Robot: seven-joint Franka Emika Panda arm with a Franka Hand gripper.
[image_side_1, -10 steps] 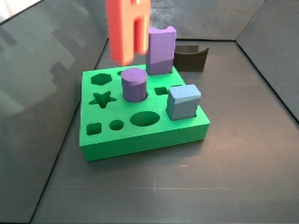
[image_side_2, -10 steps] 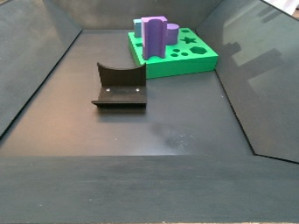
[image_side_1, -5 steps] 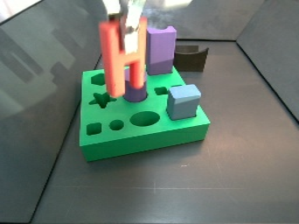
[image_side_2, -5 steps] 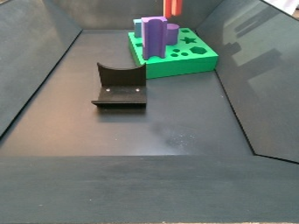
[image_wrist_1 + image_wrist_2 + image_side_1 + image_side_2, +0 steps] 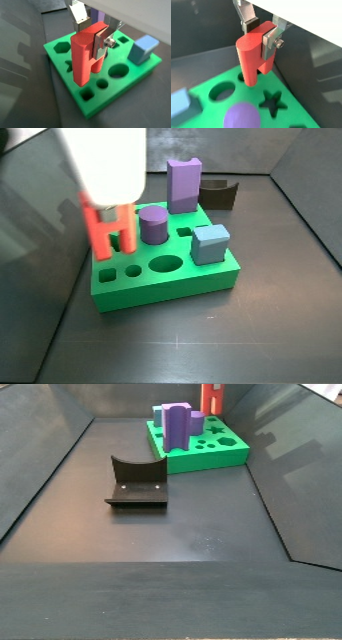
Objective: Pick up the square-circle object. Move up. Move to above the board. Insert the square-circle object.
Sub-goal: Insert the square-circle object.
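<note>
The gripper (image 5: 93, 31) hangs over the board (image 5: 143, 70), its jaws clamped on the upper part of the square-circle object (image 5: 85, 56), which stands upright with its long axis vertical and its lower end pointing down at the cut-outs. Three pieces sit in the board: one purple cylinder (image 5: 154, 227), one tall purple block (image 5: 185, 185) and one blue block (image 5: 210, 242). One dark fixture (image 5: 136, 483) stands on the floor, apart from the board.

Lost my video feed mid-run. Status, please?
Gripper shut on square-circle object, above the board. Object not yet inserted. Purple cylinder stands close beside it.
</note>
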